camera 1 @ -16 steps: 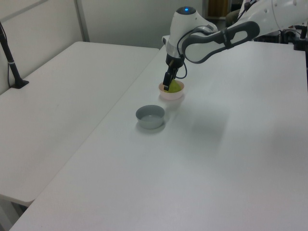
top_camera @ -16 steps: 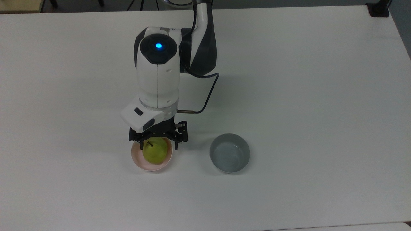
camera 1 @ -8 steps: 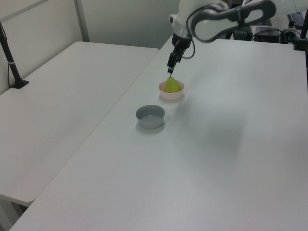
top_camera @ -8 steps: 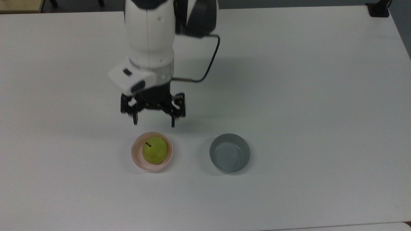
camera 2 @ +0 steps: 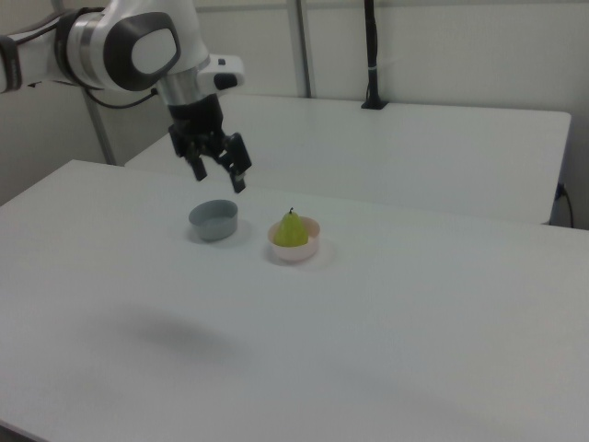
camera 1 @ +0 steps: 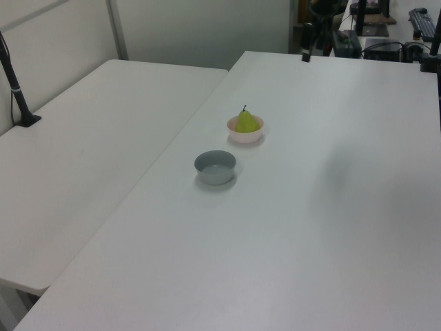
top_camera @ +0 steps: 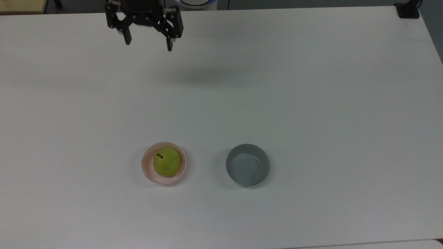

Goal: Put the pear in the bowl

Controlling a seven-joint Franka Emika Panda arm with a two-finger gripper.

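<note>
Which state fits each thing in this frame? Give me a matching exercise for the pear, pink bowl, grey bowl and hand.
Things:
1. pear
2. pink bowl
3. grey bowl
4. hand

States:
A. empty, on the table
B. open, raised, far from both bowls
C. holds the fruit
D. sits upright, stem up, inside a bowl

Pairs: 1-D, 2-C, 3-A, 4-B

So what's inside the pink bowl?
The pear sits inside the pink bowl, stem up. The bowl's bottom is hidden under it. The grey bowl beside it holds nothing.
</note>
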